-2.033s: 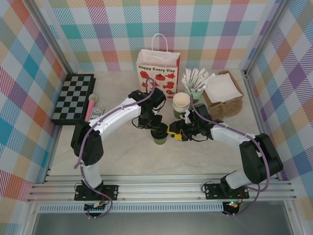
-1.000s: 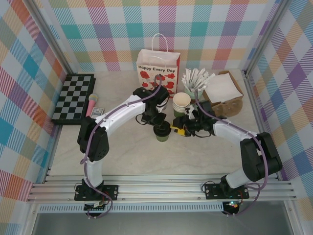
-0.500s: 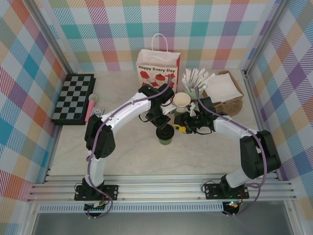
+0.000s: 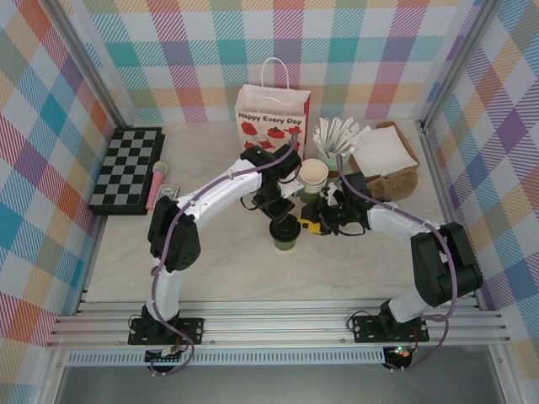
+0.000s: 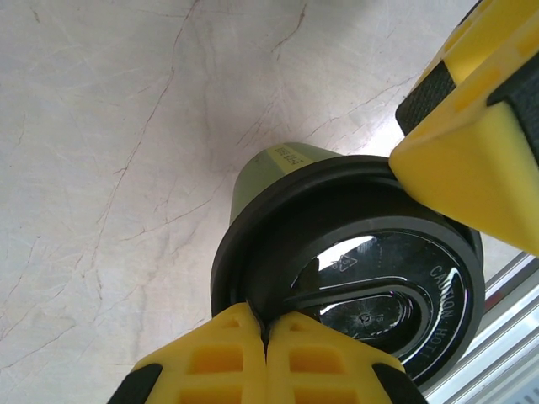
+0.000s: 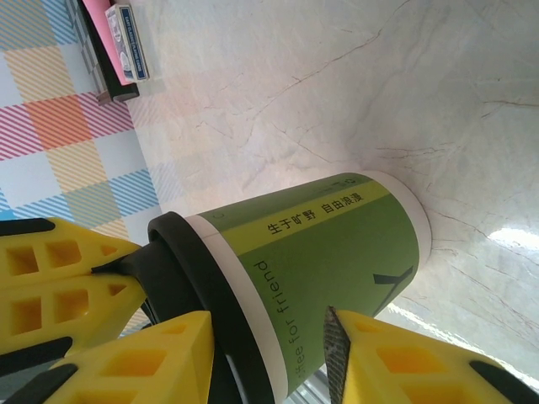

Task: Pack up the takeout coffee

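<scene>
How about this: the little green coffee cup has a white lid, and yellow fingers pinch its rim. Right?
No. The lid is black, not white; the left wrist view shows it. The left gripper's yellow fingers do pinch its rim, atop the green coffee cup.

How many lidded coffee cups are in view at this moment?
1. The lidded coffee cup is mid-table, just in front of the stack of lidless cups. Another could be hidden inside the gift bag, whose inside isn't visible.
</scene>
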